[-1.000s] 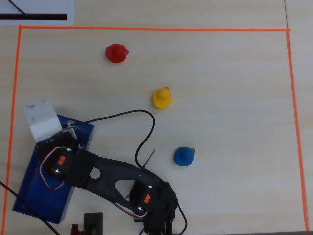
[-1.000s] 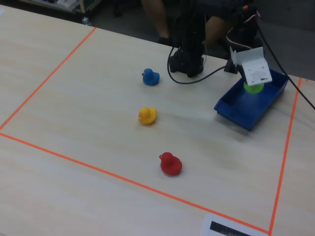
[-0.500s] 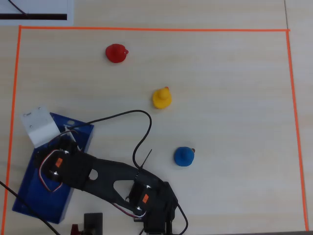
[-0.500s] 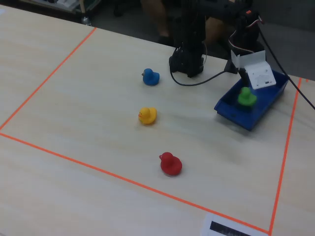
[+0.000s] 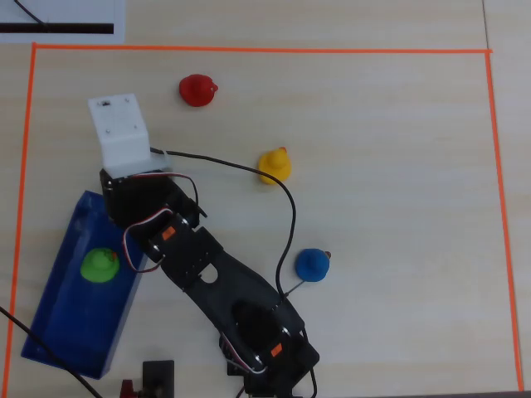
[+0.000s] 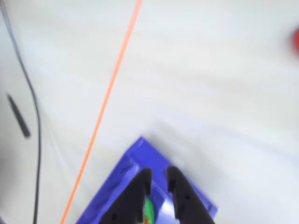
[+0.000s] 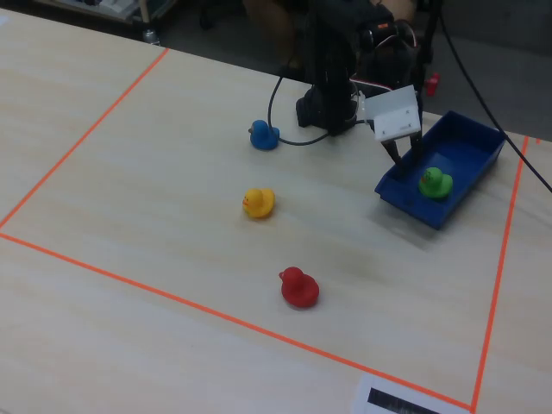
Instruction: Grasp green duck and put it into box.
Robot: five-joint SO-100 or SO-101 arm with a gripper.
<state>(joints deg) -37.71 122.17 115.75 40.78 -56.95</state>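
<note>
One green duck [image 7: 435, 182] sits in the box [image 7: 470, 147] — gripper [image 7: 404, 159] just beside it, fingers slightly parted, pinching nothing.

We note a pale, light-wood-grain table [image 5: 390, 149] marked with a bright orange tape line [image 5: 249, 50] forming a rectangular border. The box [image 5: 62, 319] is deep blue. The green duck [image 5: 99, 265] inside it is lime green. We see three further ducks on the table: a red duck [image 5: 198, 89], a yellow duck [image 5: 275, 165] and a blue duck [image 5: 312, 264]. The arm [image 5: 224, 290] is black with small orange details, and it carries a white housing [image 5: 122, 133]. The claw [image 6: 158, 179] is black. A black cable [image 5: 274, 186] crosses the table.
</note>
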